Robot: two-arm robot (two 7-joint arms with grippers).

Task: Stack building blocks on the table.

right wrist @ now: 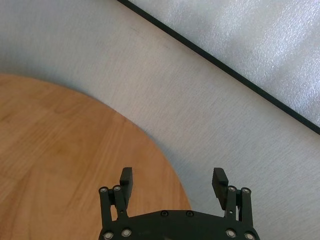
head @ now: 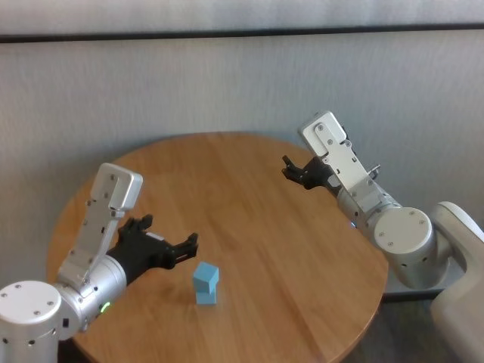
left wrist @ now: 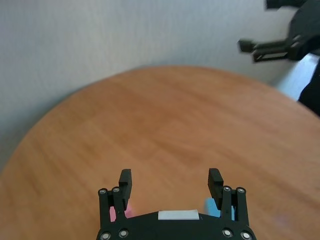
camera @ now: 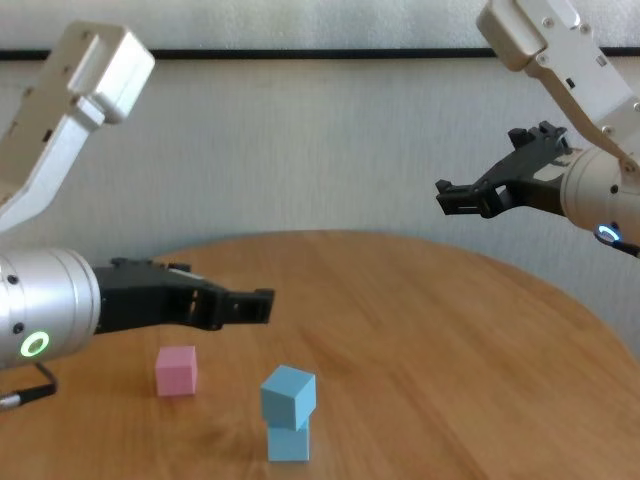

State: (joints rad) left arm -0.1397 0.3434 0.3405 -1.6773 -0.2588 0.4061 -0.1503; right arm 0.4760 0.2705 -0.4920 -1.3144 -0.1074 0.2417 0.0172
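Two blue blocks (camera: 289, 415) stacked, pink block (camera: 176, 370) left to place.
Left hand (camera: 245, 305) hovers wide open and empty above the pink block on the table (head: 287, 249); next it should descend and grip (right hand (head: 299, 172) open, idle).

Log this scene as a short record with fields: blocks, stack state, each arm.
stack: two light blue blocks, one on the other, upper one twisted
loose block: pink block on the table, apart from the stack, toward the robot's left
left gripper: open, empty, above the table near the blocks
right gripper: open, empty, raised over the table's far right edge
task state: pink block not yet stacked
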